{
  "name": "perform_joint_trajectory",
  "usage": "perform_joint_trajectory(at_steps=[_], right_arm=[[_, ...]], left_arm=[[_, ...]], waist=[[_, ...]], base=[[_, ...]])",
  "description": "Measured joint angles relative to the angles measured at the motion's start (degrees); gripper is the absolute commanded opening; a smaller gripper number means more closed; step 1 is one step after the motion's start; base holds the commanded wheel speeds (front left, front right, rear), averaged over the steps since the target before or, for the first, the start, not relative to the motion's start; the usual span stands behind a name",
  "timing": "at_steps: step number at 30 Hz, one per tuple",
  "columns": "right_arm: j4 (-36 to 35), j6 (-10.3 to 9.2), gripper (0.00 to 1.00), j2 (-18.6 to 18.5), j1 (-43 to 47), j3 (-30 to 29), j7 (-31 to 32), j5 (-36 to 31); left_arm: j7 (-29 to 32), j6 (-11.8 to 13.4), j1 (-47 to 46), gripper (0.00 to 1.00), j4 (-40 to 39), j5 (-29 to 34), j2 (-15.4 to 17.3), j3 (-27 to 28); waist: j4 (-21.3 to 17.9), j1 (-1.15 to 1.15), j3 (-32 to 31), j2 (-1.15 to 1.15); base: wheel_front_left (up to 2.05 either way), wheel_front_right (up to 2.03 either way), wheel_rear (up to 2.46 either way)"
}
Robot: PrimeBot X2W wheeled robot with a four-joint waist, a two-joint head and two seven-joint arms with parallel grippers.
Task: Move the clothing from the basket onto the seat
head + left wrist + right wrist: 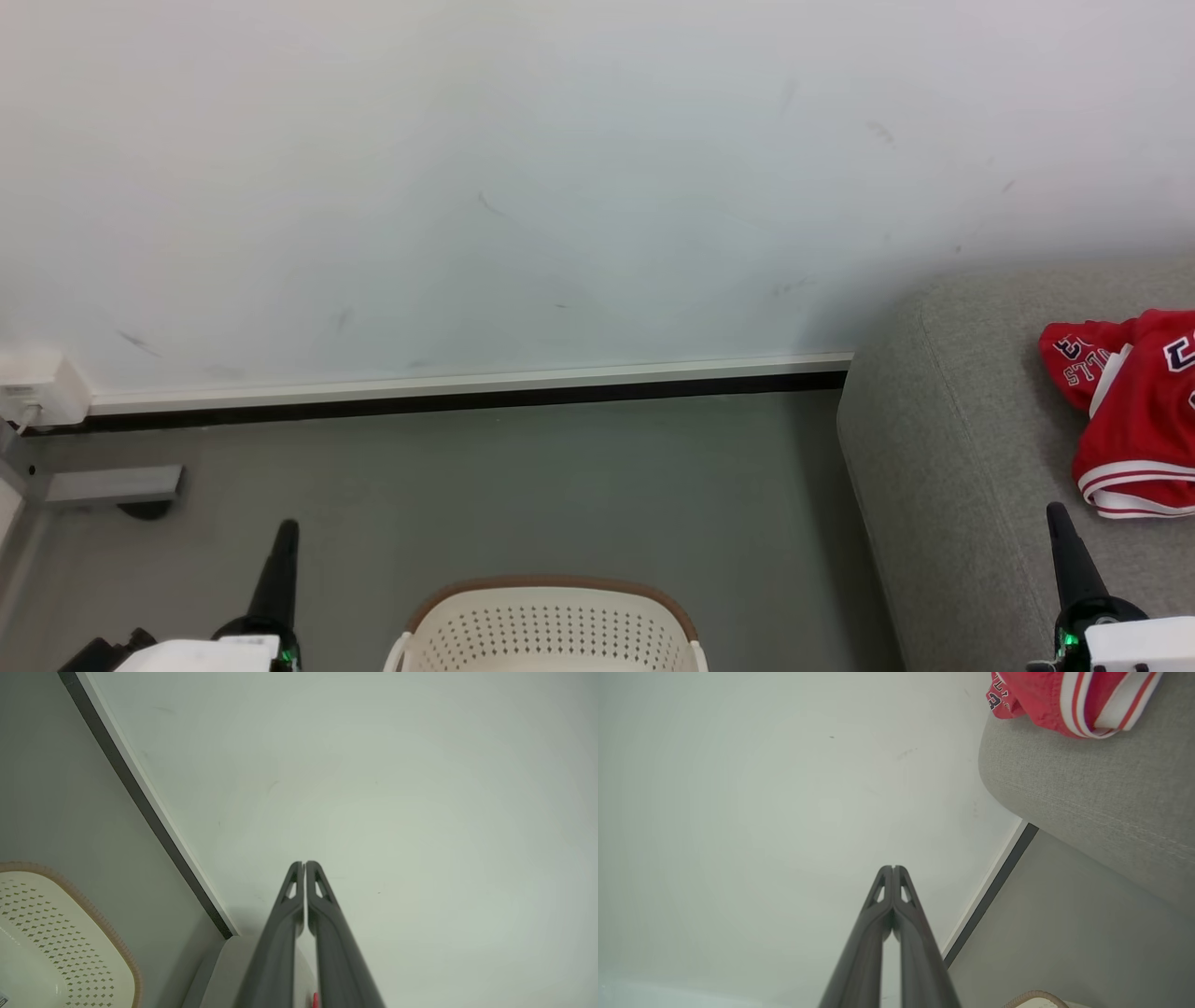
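- Over on the right side, the red clothing (1134, 411) lies bunched up on the grey seat (952, 448), well apart from the basket. You can see white and dark lettering on it, plus white striped trim along its near edge. The frame's right edge cuts the pile off, so I can't tell how far it goes.
- From the right wrist view the same clothing (1064, 700) sits close to the rounded edge of the seat (1087, 788), with a seam running along the fabric below it.
- Basket (551, 625) stands on the floor (560, 485) at near centre, between the two arms and just left of the seat. Cream perforated wall, brown rim. Its near part is out of frame, so I can't say what's inside.
- Left wrist view catches the basket (60, 942) too, off to one side, showing the holes in its wall.
- Left fingers (286, 537) are at the near left, pointing toward the far wall (467, 187). Up close the left fingers (301, 865) are pressed together with just a hairline slit between them, pinching nothing.
- Right fingers (1056, 513) are at the near right, over the seat's near part and just near of the clothing's striped edge, not touching it. In close-up the right fingers (893, 870) are pressed together, tips meeting, nothing between them.
- Baseboard (467, 383), pale with a dark strip, runs along the foot of the wall until it meets the seat.
- Far left: a white box (37, 387) low on the wall, and a grey metal bar (112, 485) down on the floor.
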Motion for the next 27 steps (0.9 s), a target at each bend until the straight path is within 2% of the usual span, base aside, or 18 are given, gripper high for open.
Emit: perform_joint_trajectory(at_steps=[27], right_arm=[[-0.04, 0.0, 0.0, 0.82, -0.63, -2.68, 2.82, 9.69]], left_arm=[[3.01, -0.15, -1.23, 0.0, -0.94, -11.78, 0.08, -0.04]], waist=[[0.15, 0.0, 0.49, 0.0]], base=[[0.0, 0.0, 0.0]])
